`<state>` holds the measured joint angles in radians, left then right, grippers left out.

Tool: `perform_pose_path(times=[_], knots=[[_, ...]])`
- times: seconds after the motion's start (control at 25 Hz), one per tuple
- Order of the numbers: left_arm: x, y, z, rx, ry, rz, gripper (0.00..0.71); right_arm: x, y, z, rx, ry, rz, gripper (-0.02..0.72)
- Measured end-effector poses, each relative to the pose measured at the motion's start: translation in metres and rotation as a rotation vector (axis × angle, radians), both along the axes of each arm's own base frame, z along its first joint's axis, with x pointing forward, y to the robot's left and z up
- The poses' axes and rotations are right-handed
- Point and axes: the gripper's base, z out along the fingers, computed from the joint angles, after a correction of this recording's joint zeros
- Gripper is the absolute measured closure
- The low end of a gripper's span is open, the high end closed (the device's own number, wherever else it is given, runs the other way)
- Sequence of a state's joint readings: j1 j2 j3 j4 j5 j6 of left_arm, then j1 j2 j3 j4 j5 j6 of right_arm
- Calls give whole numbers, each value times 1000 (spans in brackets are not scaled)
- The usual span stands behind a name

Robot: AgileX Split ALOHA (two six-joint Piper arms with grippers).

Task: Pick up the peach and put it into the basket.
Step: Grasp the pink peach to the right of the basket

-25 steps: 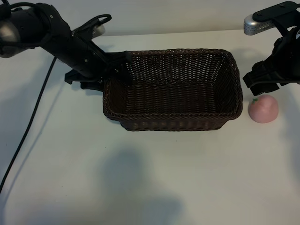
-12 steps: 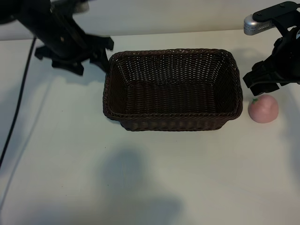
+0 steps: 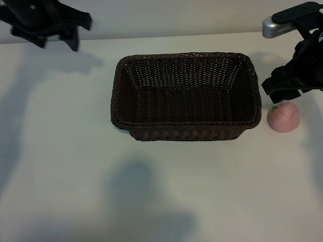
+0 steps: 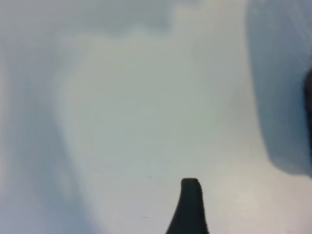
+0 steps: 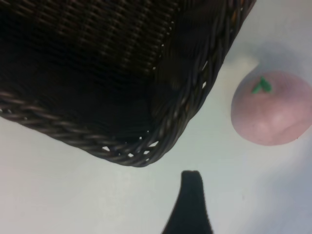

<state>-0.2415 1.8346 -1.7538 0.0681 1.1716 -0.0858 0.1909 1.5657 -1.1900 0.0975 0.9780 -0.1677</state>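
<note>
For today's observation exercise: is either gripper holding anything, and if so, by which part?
Nothing is held. The peach sits on the table beside the basket; the right gripper is above it, the left gripper far off.

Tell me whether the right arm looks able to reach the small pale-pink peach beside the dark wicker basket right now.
Probably yes. The right gripper hangs open just behind the small pale-pink peach, which sits on bare table outside the dark-brown wicker basket, with nothing lying between them.
</note>
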Motion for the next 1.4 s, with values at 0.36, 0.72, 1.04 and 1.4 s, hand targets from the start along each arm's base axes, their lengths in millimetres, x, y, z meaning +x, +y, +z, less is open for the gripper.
perform_pose_path(times=[0.36,0.72,1.04,1.4], knots=[[-18,91,47,-28,-119,163,112,0,0,0,0,2,0,113],[-57,130,92,-106,-252,209,114,0,0,0,-1,4,0,113],[-108,111,144,-199,-428,126,114,-1,0,0,-1,6,1,113],[-194,95,156,-205,-526,99,114,-1,0,0,-1,7,1,113]])
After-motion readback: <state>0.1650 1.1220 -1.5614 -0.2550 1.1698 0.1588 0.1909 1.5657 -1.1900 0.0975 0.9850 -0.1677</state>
